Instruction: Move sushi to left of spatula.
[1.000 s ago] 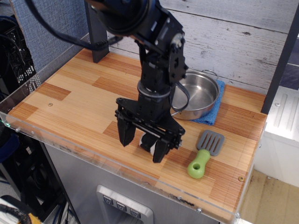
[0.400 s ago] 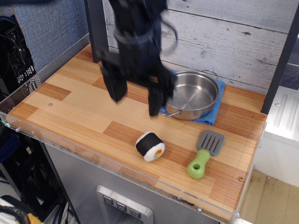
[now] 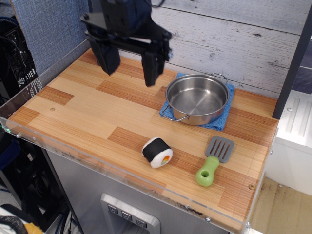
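Black-wrapped sushi (image 3: 157, 152) is lying on its side, left of the spatula (image 3: 215, 160), seemingly delivered. Overhead, the gripper (image 3: 128, 65) is hanging wide open, holding nothing.

Sushi (image 3: 157, 152) lying left of spatula (image 3: 215, 160), apart, claw (image 3: 129, 68) spread wide, empty, above table's (image 3: 78, 109) back

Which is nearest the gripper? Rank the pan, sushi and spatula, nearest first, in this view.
Measured from the gripper, up at the back left:
1. Pan, to its right on the blue cloth.
2. Sushi, near the front edge.
3. Spatula, front right, beyond the sushi.
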`<state>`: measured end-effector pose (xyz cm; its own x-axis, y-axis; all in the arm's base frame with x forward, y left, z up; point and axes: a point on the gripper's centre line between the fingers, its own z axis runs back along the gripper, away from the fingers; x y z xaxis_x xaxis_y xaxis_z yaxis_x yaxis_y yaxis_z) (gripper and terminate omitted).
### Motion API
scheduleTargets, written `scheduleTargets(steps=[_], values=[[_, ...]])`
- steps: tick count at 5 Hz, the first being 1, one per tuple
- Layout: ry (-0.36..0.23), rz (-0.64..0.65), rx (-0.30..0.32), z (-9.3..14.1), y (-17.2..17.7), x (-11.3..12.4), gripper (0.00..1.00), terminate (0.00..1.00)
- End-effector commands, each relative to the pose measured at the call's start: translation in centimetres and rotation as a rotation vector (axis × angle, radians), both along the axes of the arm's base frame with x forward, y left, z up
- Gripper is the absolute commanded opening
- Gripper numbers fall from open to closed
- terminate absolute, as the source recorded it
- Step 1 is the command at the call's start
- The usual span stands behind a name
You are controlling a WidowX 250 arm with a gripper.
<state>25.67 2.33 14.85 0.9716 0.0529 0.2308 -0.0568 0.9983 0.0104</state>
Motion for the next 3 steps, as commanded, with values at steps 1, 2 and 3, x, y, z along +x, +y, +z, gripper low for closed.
scheduleTargets(steps=[1,2,3], values=[[-0.011,-0.002,0.001,0.97,0.89,-0.37,1.0,0.0],[0.094,-0.046,-0.012,0.81,1.12,-0.24,1.0,0.0],[0.094,-0.046,-0.012,0.81,1.12,-0.24,1.0,1.0]])
